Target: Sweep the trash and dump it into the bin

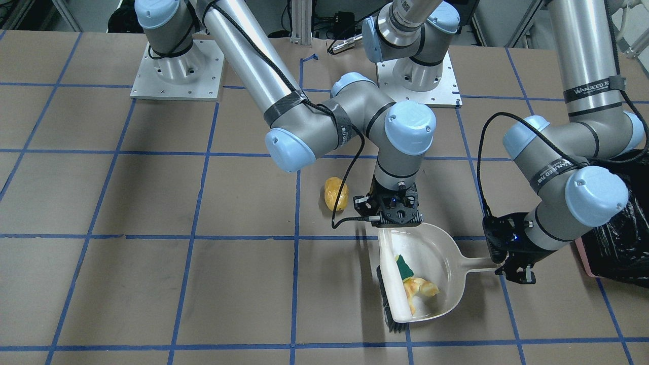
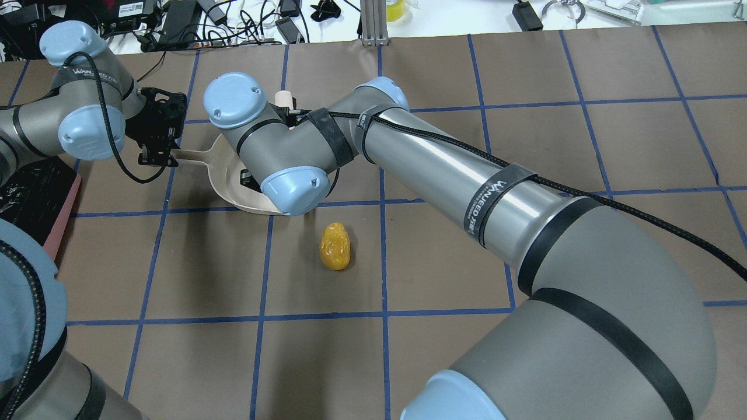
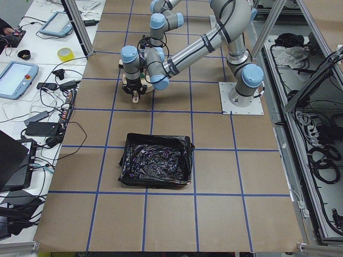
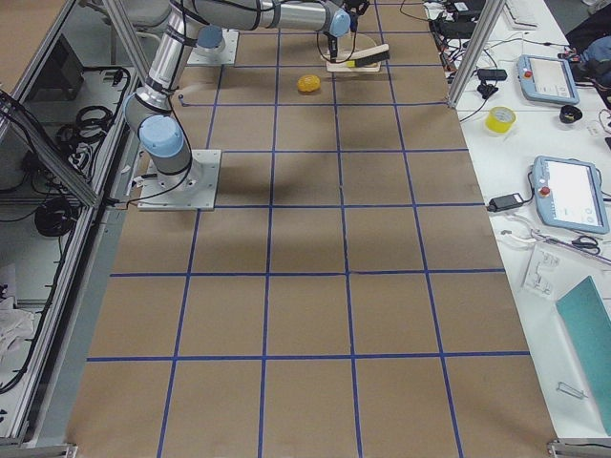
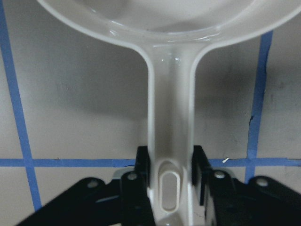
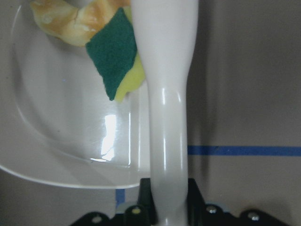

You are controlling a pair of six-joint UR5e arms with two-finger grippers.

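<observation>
The beige dustpan (image 1: 441, 256) lies on the table with the green-and-yellow sponge piece (image 1: 404, 266) and the golden croissant (image 1: 422, 289) inside it. My left gripper (image 1: 512, 261) is shut on the dustpan's handle (image 5: 170, 132). My right gripper (image 1: 391, 215) is shut on the beige brush (image 1: 393, 284), whose handle (image 6: 164, 94) lies along the pan's open edge next to the sponge (image 6: 113, 56) and croissant (image 6: 70, 21). The yellow-brown potato-like lump (image 1: 336, 193) lies loose on the table beside my right gripper, outside the pan; it also shows in the overhead view (image 2: 334, 247).
The bin (image 3: 155, 160), pink-sided with a crinkled black bag, stands beyond my left arm, at the right edge of the front view (image 1: 621, 238) and the left edge of the overhead view (image 2: 35, 192). The brown table has a blue tape grid.
</observation>
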